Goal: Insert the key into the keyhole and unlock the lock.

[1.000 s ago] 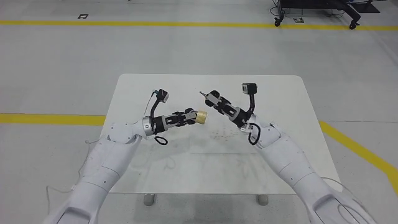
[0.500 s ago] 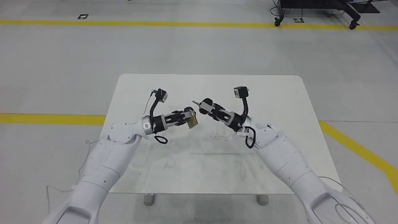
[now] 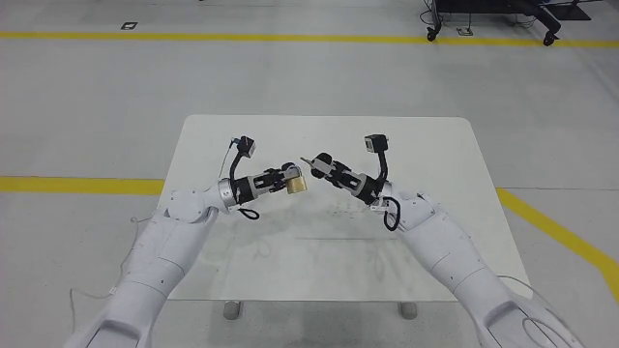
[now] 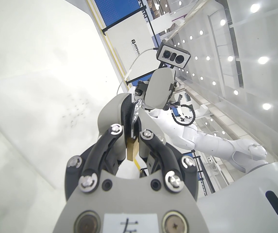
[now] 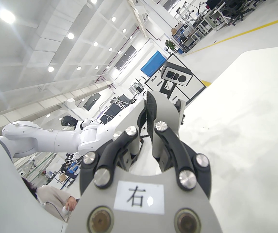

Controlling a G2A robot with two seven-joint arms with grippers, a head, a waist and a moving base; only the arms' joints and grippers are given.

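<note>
Both arms angle inward at frame centre, tips nearly meeting: left claw (image 3: 291,182) clamped on the lock (image 3: 300,184), right claw (image 3: 314,165) pinching the key (image 3: 307,160).

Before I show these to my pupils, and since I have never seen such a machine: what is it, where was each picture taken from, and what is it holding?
It is a robot with two white arms, each ending in a two-fingered gripper. The wide picture looks down from a camera above the arms onto a white table. The other two pictures come from small cameras on the wrists, each looking along its own arm's fingers. The left gripper is shut on a brass padlock, and its wrist picture shows the brass between the fingers. The right gripper is shut on a small silver key, whose tip sticks out past the fingers. Both things are held above the table, close together. From above, the key does not look to be in the keyhole yet.
</note>
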